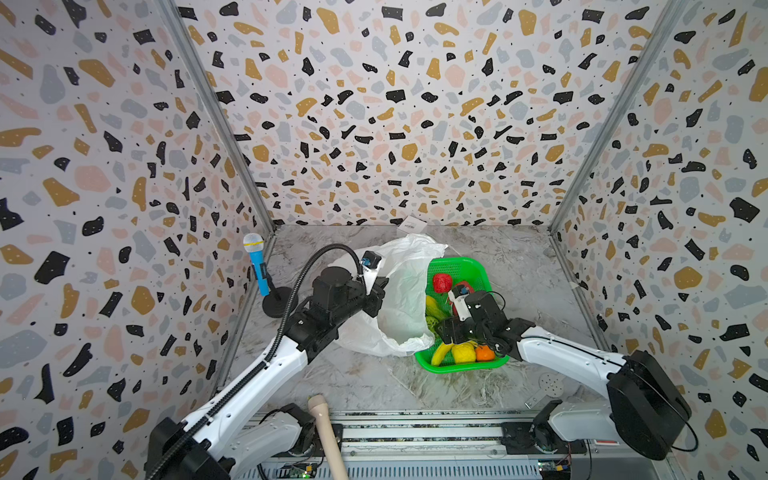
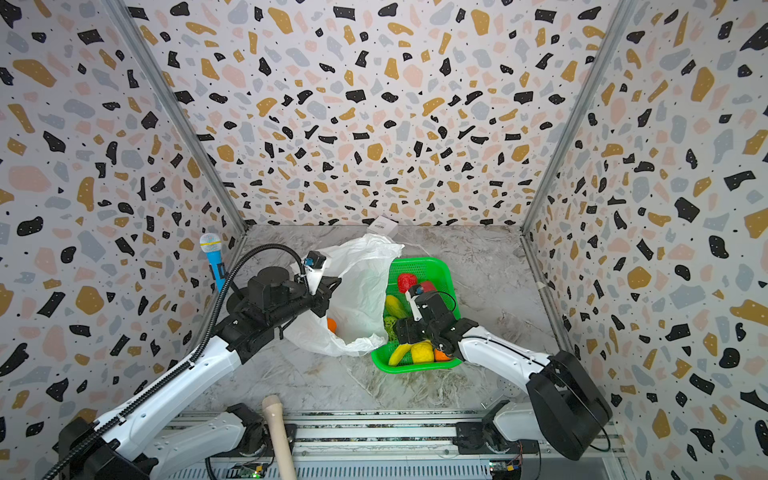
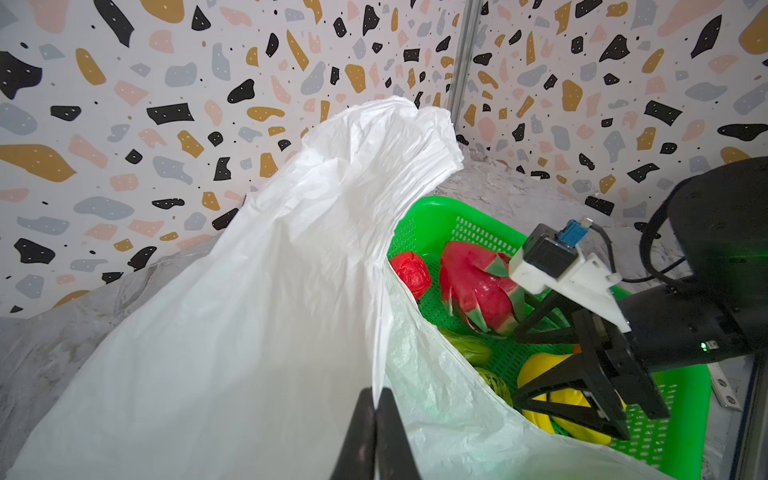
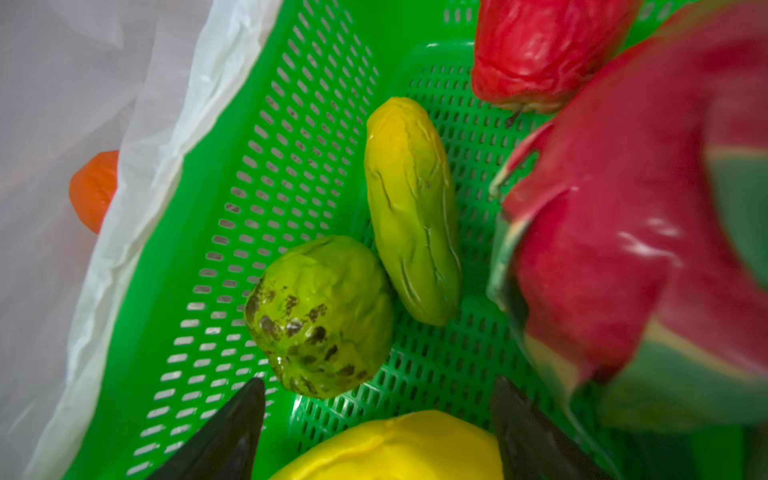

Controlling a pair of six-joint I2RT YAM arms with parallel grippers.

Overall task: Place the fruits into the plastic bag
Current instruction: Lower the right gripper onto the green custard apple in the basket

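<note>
Inside the plastic bag (image 2: 361,286) lies one orange round (image 2: 331,324).

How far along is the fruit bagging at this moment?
Done: one orange fruit lies inside the plastic bag. In hand: left pincer, shut on the bag's rim, holds it up; right pincer hangs open over the green basket. Left: the banana, lemon, red ball and others there.

Marble table (image 1: 353,382), plastic bag (image 1: 405,299), green basket (image 1: 457,261), microphone (image 1: 259,266), white box (image 1: 411,225)

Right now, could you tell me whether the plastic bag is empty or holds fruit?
Not empty: an orange fruit lies inside the plastic bag, visible through its open mouth.
</note>
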